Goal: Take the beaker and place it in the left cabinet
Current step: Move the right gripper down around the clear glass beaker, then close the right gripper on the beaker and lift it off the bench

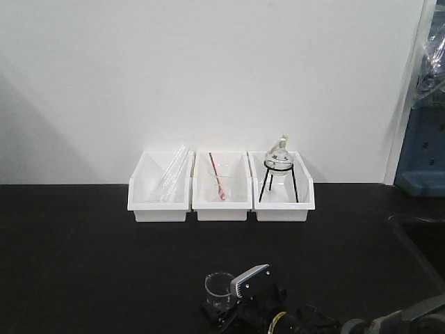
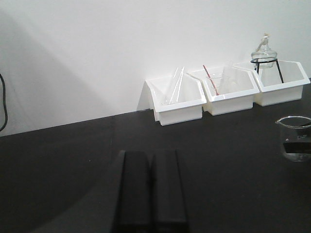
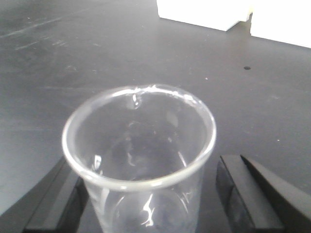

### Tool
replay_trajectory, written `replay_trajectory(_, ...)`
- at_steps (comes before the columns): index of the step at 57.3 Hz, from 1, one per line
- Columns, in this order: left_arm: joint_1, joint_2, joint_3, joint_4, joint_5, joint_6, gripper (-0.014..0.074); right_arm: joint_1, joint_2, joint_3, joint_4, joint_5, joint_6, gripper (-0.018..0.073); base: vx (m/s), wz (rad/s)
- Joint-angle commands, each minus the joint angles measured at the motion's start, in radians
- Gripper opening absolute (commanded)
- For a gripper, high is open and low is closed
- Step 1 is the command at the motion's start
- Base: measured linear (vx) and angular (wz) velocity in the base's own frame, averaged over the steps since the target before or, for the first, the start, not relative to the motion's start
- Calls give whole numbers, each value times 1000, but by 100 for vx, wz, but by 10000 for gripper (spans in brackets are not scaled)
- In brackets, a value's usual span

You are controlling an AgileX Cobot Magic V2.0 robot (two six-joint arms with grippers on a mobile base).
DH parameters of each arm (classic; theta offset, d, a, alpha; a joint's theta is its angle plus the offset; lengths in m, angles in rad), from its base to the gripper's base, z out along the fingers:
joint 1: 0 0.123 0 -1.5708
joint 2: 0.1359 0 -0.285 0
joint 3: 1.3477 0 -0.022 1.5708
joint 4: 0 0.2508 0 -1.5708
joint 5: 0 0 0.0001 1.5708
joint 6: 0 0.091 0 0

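Tabletop (image 1: 76, 257) in matte black fills the lower half of your front view and meets a plain white wall (image 1: 208, 69). Along that line, left to right, you have three white plastic bins side by side. The left bin (image 1: 159, 205) holds clear glass tubes (image 1: 174, 170) leaning in it. The middle bin (image 1: 222, 207) holds a clear cup with a red rod (image 1: 218, 182), and the right bin (image 1: 281, 207) a round glass flask on a black wire tripod (image 1: 279, 167).

In the left wrist view your left gripper (image 2: 150, 158) sits at bottom centre, its two dark fingers pressed together with nothing between them.

The small clear glass beaker (image 1: 220, 289) stands upright on the table at the bottom centre of the front view, well apart from the bins. Your right gripper (image 3: 148, 174) is spread around it. The right wrist view shows a black finger (image 3: 252, 194) in each lower corner with the beaker between them. There is a visible gap on the right side — on the left you cannot tell whether the finger touches the glass.
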Motion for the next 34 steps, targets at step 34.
replay_trajectory(34,-1,-18,16,-3,-84,-3,1,-1,-29,-92,6,-73,85,349,0,0)
